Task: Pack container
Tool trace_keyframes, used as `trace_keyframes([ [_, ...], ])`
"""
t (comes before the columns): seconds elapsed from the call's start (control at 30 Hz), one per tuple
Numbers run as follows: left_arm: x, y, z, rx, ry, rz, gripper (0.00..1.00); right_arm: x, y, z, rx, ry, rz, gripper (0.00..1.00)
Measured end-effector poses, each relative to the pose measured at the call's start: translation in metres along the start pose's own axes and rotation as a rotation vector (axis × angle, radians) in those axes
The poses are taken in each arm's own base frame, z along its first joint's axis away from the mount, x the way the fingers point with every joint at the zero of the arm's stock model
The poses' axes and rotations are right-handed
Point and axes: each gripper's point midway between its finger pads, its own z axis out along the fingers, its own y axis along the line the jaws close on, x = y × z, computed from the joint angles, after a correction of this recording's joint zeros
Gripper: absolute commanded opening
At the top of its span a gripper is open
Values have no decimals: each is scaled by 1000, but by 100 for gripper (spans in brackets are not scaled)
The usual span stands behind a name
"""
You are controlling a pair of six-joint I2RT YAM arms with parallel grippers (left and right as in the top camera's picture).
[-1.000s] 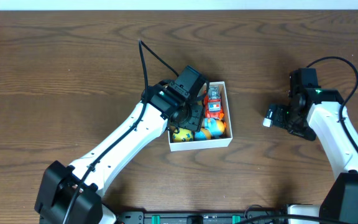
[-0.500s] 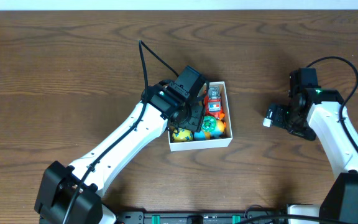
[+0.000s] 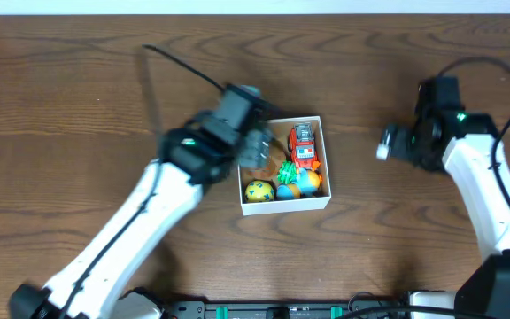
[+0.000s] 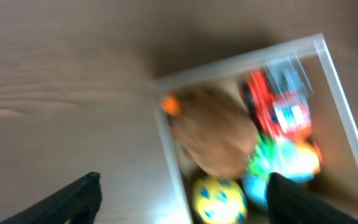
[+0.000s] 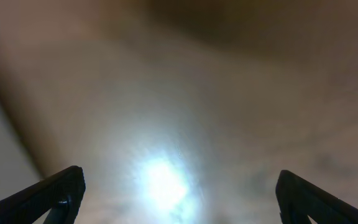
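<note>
The left gripper (image 4: 184, 183) has its fingers spread wide with nothing between them, hanging over the box (image 3: 286, 206) at its 9 o'clock wall. Inside the box lie a brown toy (image 4: 213, 140) at the 9 o'clock side, a red car (image 3: 303, 144) toward 1 o'clock, a yellow ball (image 3: 258, 190) at 7 o'clock and a green toy (image 3: 288, 173) near the middle, with a blue-and-orange piece beside it (too blurred in the wrist view to name). The box itself sits just right of the middle of the table (image 3: 78, 106).

No loose toy shows on the wood around it, so the packing looks done or very nearly so. No lid is in sight, and whether any step is left cannot be told.

The left arm (image 3: 149, 213) runs up from 7 o'clock, blurred along its length, its wrist over the box's 10 o'clock corner. The right gripper (image 3: 388, 142) is also spread and empty, well apart from the box at its 3 o'clock. The right arm (image 3: 481, 186) bends back toward 5 o'clock.
</note>
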Motion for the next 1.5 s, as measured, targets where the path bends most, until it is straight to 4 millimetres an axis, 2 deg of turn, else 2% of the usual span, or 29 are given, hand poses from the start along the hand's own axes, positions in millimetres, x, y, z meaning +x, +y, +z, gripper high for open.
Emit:
trace_keyframes([
  [0.07, -13, 31, -5, -46, -37, -74, 97, -30, 13, -21, -34, -100, -27, 99],
  [0.13, -20, 60, -5, -93, -53, -142, 98, -52, 24, -38, -62, -178, -49, 99],
  [0.17, -22, 82, -4, -128, -56, -192, 98, -59, 28, -44, -74, -208, -58, 99],
  [0.27, -24, 127, -3, -206, -56, -287, 98, -70, 33, -50, -85, -256, -75, 99],
  [0.37, -22, 156, -5, -255, -58, -352, 98, -77, 35, -52, -87, -289, -85, 99],
  [0.47, -23, 172, -7, -278, -70, -387, 98, -86, 39, -56, -101, -328, -107, 99],
  [0.57, -17, 177, -8, -290, -49, -400, 98, -87, 42, -58, -111, -337, -129, 99],
  [0.7, -14, 175, -16, -287, -53, -388, 98, -78, 47, -68, -124, -332, -159, 99],
  [0.87, -8, 165, -50, -260, -139, -336, 98, -64, 47, -109, -143, -413, -165, 99],
  [0.93, -1, 157, -65, -233, -187, -305, 98, -53, 41, -127, -141, -463, -153, 99],
  [1.03, 18, 148, -82, -203, -257, -269, 98, -31, 35, -141, -149, -526, -147, 99],
  [1.2, 67, 145, -87, -185, -315, -259, 98, 21, 22, -142, -161, -592, -157, 99],
  [1.33, 96, 144, -93, -171, -366, -278, 98, 58, 5, -136, -180, -628, -139, 99],
  [1.4, 109, 144, -96, -167, -383, -291, 98, 73, -5, -133, -188, -654, -116, 99],
  [1.5, 121, 146, -96, -176, -389, -303, 98, 85, -12, -127, -194, -677, -99, 99],
])
